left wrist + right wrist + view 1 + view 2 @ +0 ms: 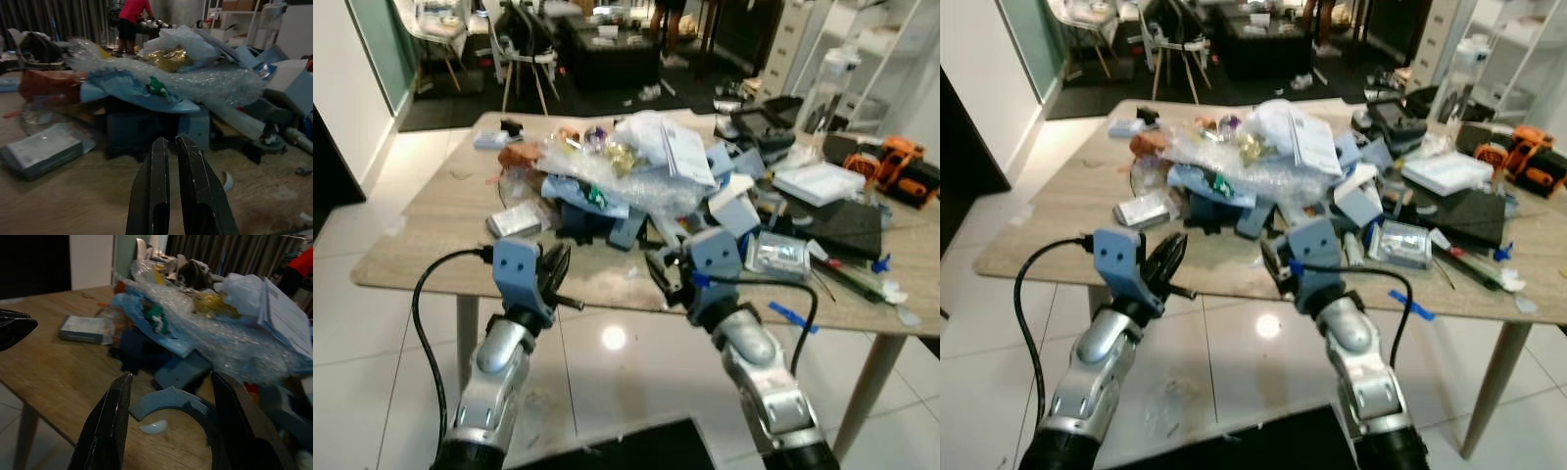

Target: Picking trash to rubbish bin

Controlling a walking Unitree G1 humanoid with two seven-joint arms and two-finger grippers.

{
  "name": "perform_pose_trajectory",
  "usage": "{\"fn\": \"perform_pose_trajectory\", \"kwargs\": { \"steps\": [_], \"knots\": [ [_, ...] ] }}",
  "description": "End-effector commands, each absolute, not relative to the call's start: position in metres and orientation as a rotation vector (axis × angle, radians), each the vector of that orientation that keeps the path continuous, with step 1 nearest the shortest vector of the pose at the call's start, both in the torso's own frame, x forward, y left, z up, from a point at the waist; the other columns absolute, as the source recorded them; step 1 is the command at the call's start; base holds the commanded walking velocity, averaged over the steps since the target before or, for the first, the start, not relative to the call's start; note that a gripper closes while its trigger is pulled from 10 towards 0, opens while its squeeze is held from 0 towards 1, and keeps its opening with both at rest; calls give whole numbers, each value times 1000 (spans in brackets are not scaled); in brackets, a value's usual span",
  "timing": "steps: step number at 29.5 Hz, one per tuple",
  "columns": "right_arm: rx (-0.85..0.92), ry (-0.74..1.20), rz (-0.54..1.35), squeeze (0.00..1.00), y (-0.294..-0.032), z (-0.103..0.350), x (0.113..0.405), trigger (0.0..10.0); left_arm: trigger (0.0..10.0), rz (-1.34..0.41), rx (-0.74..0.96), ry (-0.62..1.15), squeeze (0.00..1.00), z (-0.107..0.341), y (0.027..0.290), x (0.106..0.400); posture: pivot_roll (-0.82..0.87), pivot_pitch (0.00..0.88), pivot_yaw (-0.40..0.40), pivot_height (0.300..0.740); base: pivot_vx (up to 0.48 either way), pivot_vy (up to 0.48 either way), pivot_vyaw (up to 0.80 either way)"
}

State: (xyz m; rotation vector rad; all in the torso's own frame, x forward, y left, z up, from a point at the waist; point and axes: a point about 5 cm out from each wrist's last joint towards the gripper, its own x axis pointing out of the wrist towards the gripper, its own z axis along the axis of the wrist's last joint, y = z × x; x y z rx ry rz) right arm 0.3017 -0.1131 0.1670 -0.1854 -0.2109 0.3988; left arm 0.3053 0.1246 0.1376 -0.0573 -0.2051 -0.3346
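Unreadable paper (685,152) atop trash pile (626,181)

cut off at the lower edge in both wrist views: the roots of the left end effector (171,152) fingers and of the right end effector (171,391) fingers. beyond the left end effector, hidden under the bubble wrap (195,78): much of the trash pile, its lower pieces dark and unreadable. ahead of the right end effector, blurred beyond naming: a small white scrap (154,427) on the tabletop (63,367). far behind the pile, cropped at the head: a person in red (131,19).
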Motion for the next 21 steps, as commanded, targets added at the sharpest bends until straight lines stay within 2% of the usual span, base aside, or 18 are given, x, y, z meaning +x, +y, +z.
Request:
{"fn": "perform_pose_trajectory", "kwargs": {
  "steps": [1,18,21],
  "knots": [
    [-190,-208,397,0,-113,165,301,10000,10000,-353,-30,-183,0,135,124,305,-24,61,43,740,0,0,0],
    [-169,-185,377,0,-115,160,301,10000,10000,-396,21,-156,0,133,118,307,-25,48,50,740,0,0,0],
    [-170,-188,381,0,-114,160,300,10000,10000,-394,22,-160,0,133,119,306,-28,46,48,740,0,0,-800]
  ]
}}
